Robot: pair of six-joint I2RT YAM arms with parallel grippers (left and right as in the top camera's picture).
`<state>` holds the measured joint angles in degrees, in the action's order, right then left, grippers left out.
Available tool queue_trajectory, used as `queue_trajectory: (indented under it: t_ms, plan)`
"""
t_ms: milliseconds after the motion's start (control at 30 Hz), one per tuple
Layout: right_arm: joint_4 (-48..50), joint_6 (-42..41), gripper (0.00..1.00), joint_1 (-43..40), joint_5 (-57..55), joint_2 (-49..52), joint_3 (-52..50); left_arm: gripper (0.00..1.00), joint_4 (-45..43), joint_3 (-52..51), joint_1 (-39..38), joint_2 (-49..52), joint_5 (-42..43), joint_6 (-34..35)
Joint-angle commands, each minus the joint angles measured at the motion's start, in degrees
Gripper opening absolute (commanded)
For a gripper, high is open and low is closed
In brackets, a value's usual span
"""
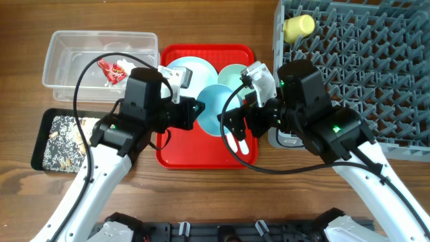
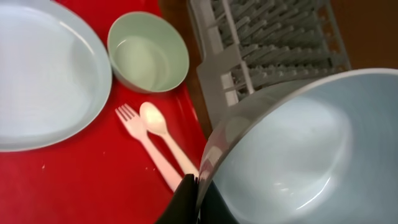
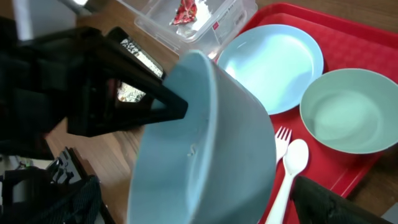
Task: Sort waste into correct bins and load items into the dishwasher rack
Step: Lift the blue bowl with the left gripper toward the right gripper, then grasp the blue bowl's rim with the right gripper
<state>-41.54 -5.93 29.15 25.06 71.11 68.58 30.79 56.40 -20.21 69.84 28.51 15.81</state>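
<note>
Wooden table (image 1: 269,202) is carrying everything I am watching from far away. Over the middle of the red tray (image 1: 201,151), the left gripper (image 1: 191,111) is pinching the rim of one pale blue bowl (image 1: 216,107) and is clamped tight on it. The bowl is hanging tipped on its side above the tray. The right gripper (image 1: 236,126) is hovering just beside that bowl, near the tray's right edge, with its jaws standing wide apart and gripping nothing.

Under it, the white fork (image 2: 140,134) and spoon (image 2: 158,127) are lying side by side on the tray. The blue plate (image 1: 198,70) is sitting at the tray's far edge. The second bowl (image 1: 232,75), a greener one, is sitting upright at the tray's far right corner, just beside the plate.

I am seeing the grey dishwasher rack (image 1: 349,40) filling the table's far right corner, and the yellow cup (image 1: 297,27) is sitting among the pegs in the rack's far left corner. The clear tub (image 1: 67,47) is resting at the table's far left, with the red-and-white wrapper (image 1: 113,69) lying inside it. Just in front of it, by the table's left edge, the black tray (image 1: 40,141) is holding the crumbly food scraps (image 1: 64,141).
</note>
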Motion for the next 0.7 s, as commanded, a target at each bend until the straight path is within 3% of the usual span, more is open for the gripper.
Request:
queue_trajectory:
  t_ms: [0, 233, 467, 667]
  plan:
    - [0.3, -0.7, 1.0, -1.4, 4.0, 0.7, -0.1, 0.04, -1.5, -0.3, -0.1, -3.0, 2.8, 0.0]
    - [3.2, -1.6, 1.0, -2.2, 14.6, 0.7, -0.1, 0.04, -3.6, -0.2, -0.1, -3.5, 5.8, 0.1]
    - [4.6, -1.8, 1.0, -2.2, 17.1, 0.7, -0.1, 0.04, -3.6, -0.3, -0.1, -3.5, 5.8, 0.1]
    - [4.5, -2.2, 0.84, -2.2, 17.4, 0.7, -0.1, 0.04, -4.2, -0.3, -0.1, -3.5, 5.8, 0.1]
